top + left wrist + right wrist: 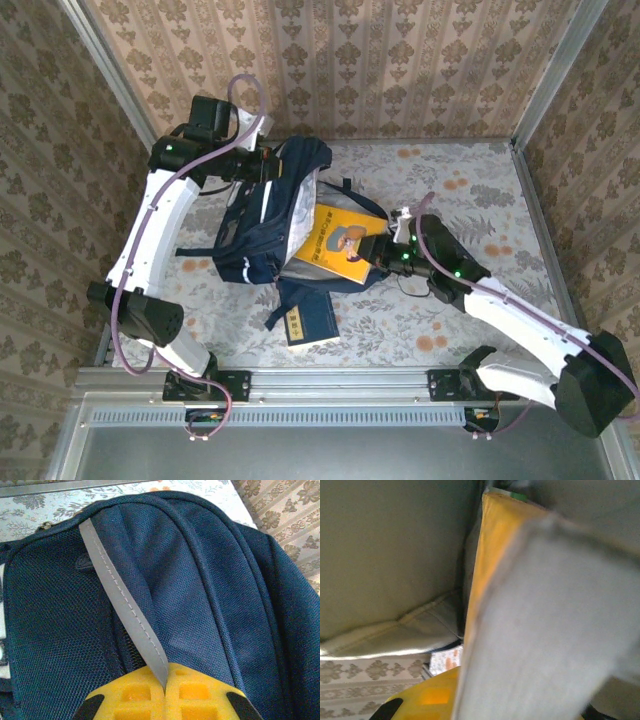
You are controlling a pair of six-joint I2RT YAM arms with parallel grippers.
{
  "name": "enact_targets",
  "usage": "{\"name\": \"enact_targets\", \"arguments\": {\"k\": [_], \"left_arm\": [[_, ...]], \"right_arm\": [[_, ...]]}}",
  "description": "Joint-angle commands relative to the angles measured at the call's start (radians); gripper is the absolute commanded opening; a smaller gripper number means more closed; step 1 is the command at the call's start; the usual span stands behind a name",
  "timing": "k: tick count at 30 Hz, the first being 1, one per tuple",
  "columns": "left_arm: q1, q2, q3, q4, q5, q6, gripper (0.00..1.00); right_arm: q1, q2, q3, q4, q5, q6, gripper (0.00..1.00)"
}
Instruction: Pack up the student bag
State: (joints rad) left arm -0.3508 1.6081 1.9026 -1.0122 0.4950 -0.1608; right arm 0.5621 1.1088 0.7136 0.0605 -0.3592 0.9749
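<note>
Left claw (pixel 166 674) pinches navy student bag's (pixel 215 595) grey trim (pixel 125 605) — right claw (pixel 386 252) grips yellow book (pixel 338 240).

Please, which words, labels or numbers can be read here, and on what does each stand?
None can be read.
On the yellow book: print above the drawn face, too small.
On the navy booklet, yellow label: too small.
On the student bag, dark patch: unclear.
</note>
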Motion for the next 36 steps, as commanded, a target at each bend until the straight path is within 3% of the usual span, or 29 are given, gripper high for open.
{"name": "enact_targets", "arguments": {"k": [1, 24, 30, 36], "left_arm": [[0.011, -0.068, 0.018, 0.153, 0.104, 0.005, 0.00], [0.016, -0.067, 0.000, 0.203, 0.188, -0.040, 0.00], [0.018, -0.069, -0.019, 0.232, 0.210, -0.064, 0.00], [0.019, -0.073, -0.043, 0.251, 0.222, -0.077, 0.00]], "right_arm": [[0.008, 0.045, 0.090, 0.175, -0.066, 0.086, 0.00], [0.087, 0.504, 0.305, 0.357, -0.055, 0.204, 0.00], [0.127, 0.695, 0.431, 0.449, -0.045, 0.275, 0.00], [0.176, 0.884, 0.627, 0.379, -0.002, 0.237, 0.05]]}}
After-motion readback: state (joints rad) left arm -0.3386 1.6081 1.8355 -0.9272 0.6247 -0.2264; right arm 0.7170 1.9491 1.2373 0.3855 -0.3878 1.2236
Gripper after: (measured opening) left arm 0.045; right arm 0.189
